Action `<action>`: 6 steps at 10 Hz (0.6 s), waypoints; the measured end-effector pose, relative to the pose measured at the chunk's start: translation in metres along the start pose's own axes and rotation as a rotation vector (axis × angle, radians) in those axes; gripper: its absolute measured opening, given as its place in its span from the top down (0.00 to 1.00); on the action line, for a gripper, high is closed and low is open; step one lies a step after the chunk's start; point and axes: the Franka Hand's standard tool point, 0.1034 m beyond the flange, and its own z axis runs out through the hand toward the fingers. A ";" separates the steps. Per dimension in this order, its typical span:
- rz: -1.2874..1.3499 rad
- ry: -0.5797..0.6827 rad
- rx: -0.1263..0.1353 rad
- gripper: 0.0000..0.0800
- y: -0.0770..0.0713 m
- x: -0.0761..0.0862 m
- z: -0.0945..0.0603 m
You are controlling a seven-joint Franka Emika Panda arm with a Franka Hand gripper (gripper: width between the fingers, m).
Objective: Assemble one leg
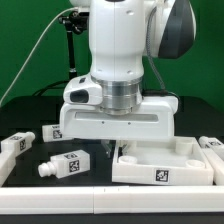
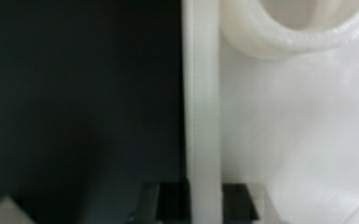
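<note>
A leg [image 1: 66,165], a small white block with a tag and a round stub, lies on the black table towards the exterior view's left, apart from the arm. Two more like it, one [image 1: 18,146] and another [image 1: 52,132], lie further to that side, and one more [image 1: 213,147] lies at the right edge. My gripper [image 1: 112,143] is low over the white tabletop [image 1: 165,165], mostly hidden under the hand. In the wrist view my gripper [image 2: 204,200] has a dark fingertip [image 2: 172,200] on each side of the tabletop's thin upright wall [image 2: 202,100], pressed against it.
A rounded socket [image 2: 291,35] of the tabletop shows beside the wall in the wrist view. A black stand with a cable [image 1: 68,40] rises at the back on the exterior view's left. A white ledge [image 1: 60,207] runs along the front.
</note>
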 end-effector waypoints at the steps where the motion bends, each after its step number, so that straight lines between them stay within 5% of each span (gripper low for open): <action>1: -0.015 0.017 -0.009 0.94 -0.002 0.013 -0.002; 3: -0.055 0.051 -0.024 0.94 -0.006 0.035 -0.006; 6: -0.096 0.063 -0.050 0.94 -0.007 0.043 -0.009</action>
